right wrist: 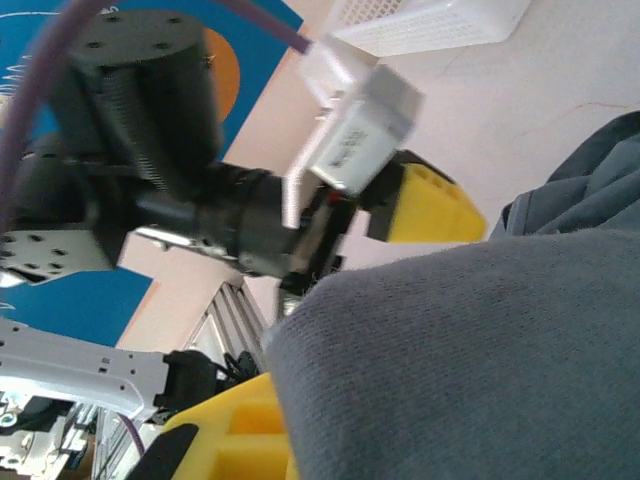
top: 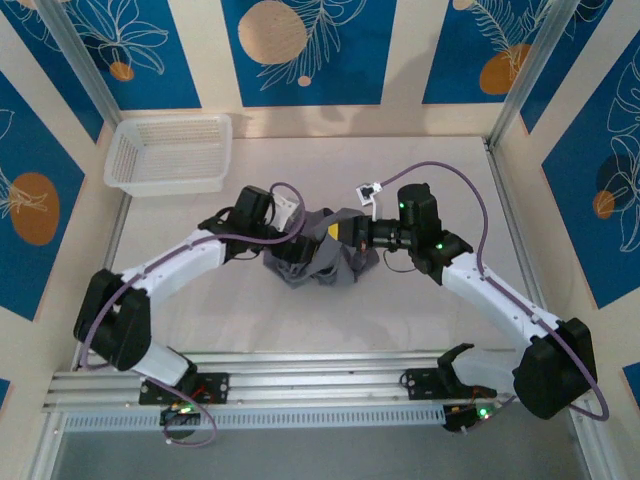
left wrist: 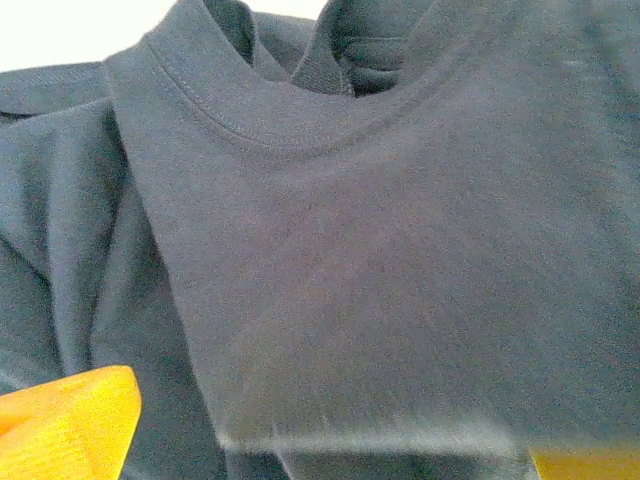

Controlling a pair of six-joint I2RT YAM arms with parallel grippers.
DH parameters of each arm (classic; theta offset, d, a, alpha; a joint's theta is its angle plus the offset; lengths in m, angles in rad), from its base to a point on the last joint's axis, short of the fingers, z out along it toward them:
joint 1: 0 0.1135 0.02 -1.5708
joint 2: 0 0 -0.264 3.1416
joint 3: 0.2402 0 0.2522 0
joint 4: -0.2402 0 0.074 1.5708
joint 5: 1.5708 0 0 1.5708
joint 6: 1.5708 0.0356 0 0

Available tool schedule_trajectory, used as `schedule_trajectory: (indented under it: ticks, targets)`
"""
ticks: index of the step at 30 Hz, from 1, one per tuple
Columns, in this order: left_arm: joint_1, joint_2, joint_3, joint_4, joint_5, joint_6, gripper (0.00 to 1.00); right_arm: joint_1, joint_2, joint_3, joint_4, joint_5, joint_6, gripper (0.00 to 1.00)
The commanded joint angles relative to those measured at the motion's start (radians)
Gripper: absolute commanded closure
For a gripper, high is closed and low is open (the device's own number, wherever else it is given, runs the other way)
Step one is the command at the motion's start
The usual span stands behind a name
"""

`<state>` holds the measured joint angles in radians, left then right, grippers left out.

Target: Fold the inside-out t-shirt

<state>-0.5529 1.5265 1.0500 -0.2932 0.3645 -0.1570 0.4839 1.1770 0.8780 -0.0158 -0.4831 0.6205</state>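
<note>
Close up: tee (left wrist: pixel 380 250) collar, bunched mid-table btwn arms. Clamped shut on cloth w/ R gripper (top: pixel 347 233); spread wide open at L gripper (left wrist: pixel 325 450), nothing held. Prob. best: hold R pinch, regrip an edge w/ L, pull apart slowly, flatten before folding.

A pale, smooth counter (top: pixel 300 320) is seen. A white plastic mesh basket (top: pixel 170 152) is set at its far left corner. A dark grey soft-fabric t-shirt (top: pixel 335 268) is bunched in a heap at its middle, well apart from the basket.
</note>
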Motion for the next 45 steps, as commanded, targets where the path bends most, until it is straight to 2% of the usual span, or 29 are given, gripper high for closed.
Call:
schedule_trajectory:
  ticks: [1, 2, 4, 5, 6, 7, 10, 12, 15, 17, 20, 22, 23, 24, 26, 30, 32, 34, 36, 39, 42, 45]
  targets:
    - [-0.006, 0.05, 0.034, 0.132, 0.098, -0.036, 0.08, 0.004, -0.01, 0.024, 0.015, -0.058, 0.012, 1.0]
    - [-0.005, 0.056, 0.037, 0.163, 0.109, -0.05, 0.11, 0.004, -0.01, 0.021, 0.015, -0.057, 0.017, 1.0]
    - [-0.005, 0.048, 0.036, 0.218, 0.111, -0.071, 0.3, 0.001, -0.007, 0.021, -0.001, -0.042, 0.026, 1.0]
    - [-0.003, 0.034, 0.035, 0.244, 0.11, -0.09, 0.49, -0.003, -0.005, 0.022, -0.019, -0.029, 0.028, 1.0]
    - [0.0, 0.015, 0.036, 0.264, 0.106, -0.122, 0.79, -0.012, -0.003, 0.024, -0.044, -0.01, 0.031, 1.0]
    - [0.007, -0.001, 0.042, 0.271, 0.114, -0.154, 1.0, -0.023, -0.001, 0.025, -0.075, 0.013, 0.036, 1.0]
    - [0.041, -0.067, 0.069, 0.306, 0.247, -0.273, 1.0, -0.097, 0.009, 0.016, -0.182, 0.077, 0.047, 1.0]
    - [0.051, -0.111, 0.11, 0.265, 0.302, -0.329, 1.0, -0.165, 0.049, 0.003, -0.263, 0.133, 0.038, 1.0]
    - [0.051, -0.145, 0.174, 0.161, 0.391, -0.34, 1.0, -0.249, 0.173, 0.013, -0.376, 0.244, -0.016, 1.0]
    - [0.051, -0.149, 0.204, 0.104, 0.436, -0.343, 1.0, -0.275, 0.258, 0.041, -0.419, 0.227, -0.062, 1.0]
    - [0.051, -0.167, 0.202, 0.088, 0.449, -0.366, 1.0, -0.267, 0.301, 0.135, -0.52, 0.071, -0.142, 0.86]
    - [0.051, -0.175, 0.192, 0.086, 0.442, -0.369, 1.0, -0.261, 0.217, 0.141, -0.521, 0.098, -0.148, 0.7]
    - [0.053, -0.175, 0.188, 0.086, 0.435, -0.371, 1.0, -0.26, 0.152, 0.126, -0.502, 0.151, -0.133, 0.58]
    - [0.053, -0.173, 0.186, 0.088, 0.431, -0.376, 1.0, -0.257, 0.077, 0.102, -0.473, 0.201, -0.117, 0.52]
    - [0.053, -0.166, 0.183, 0.094, 0.423, -0.391, 1.0, -0.217, -0.065, 0.045, -0.396, 0.296, -0.121, 0.52]
    - [0.053, -0.146, 0.187, 0.106, 0.41, -0.417, 1.0, 0.035, -0.273, -0.072, -0.168, 0.525, -0.239, 0.67]
    - [0.053, -0.136, 0.192, 0.108, 0.407, -0.429, 1.0, 0.144, -0.272, -0.082, -0.084, 0.567, -0.237, 0.77]
    - [0.053, -0.131, 0.191, 0.114, 0.406, -0.442, 1.0, 0.201, -0.209, -0.048, -0.056, 0.549, -0.203, 0.81]
    - [0.053, -0.129, 0.19, 0.117, 0.405, -0.452, 1.0, 0.222, -0.119, 0.006, -0.061, 0.546, -0.152, 0.77]
    - [0.053, -0.136, 0.189, 0.11, 0.4, -0.453, 1.0, 0.219, -0.007, 0.061, -0.043, 0.508, -0.105, 0.66]
    - [0.053, -0.149, 0.191, 0.088, 0.383, -0.444, 1.0, 0.21, 0.083, 0.12, -0.051, 0.413, -0.094, 0.61]
    - [0.054, -0.163, 0.185, 0.084, 0.371, -0.441, 1.0, 0.209, 0.133, 0.158, -0.083, 0.394, -0.085, 0.52]
